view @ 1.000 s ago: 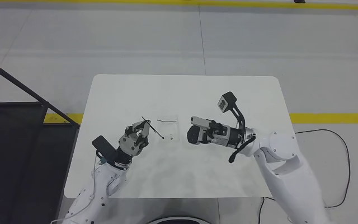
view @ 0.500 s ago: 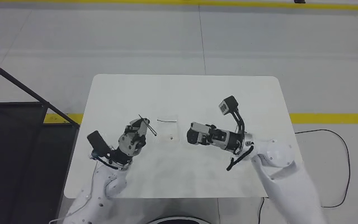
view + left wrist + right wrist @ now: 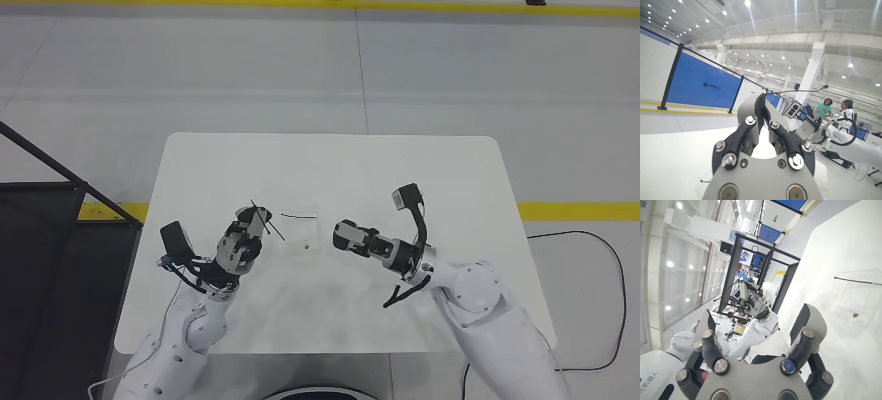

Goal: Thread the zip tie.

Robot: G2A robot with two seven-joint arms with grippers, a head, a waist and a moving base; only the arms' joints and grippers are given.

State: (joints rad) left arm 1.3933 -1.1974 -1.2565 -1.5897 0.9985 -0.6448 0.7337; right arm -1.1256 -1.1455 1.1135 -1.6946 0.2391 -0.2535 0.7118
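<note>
White surface under you: left pincer is clamped on a light, springy, slick tie; right pincer gapes empty. Pinch the strap close beside its free end.

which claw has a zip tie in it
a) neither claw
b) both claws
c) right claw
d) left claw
D: the left claw is shut on a black zip tie that sticks out past its tips, while the right claw stands open with nothing between its fingers. A second zip tie lies loose on the table.
</note>
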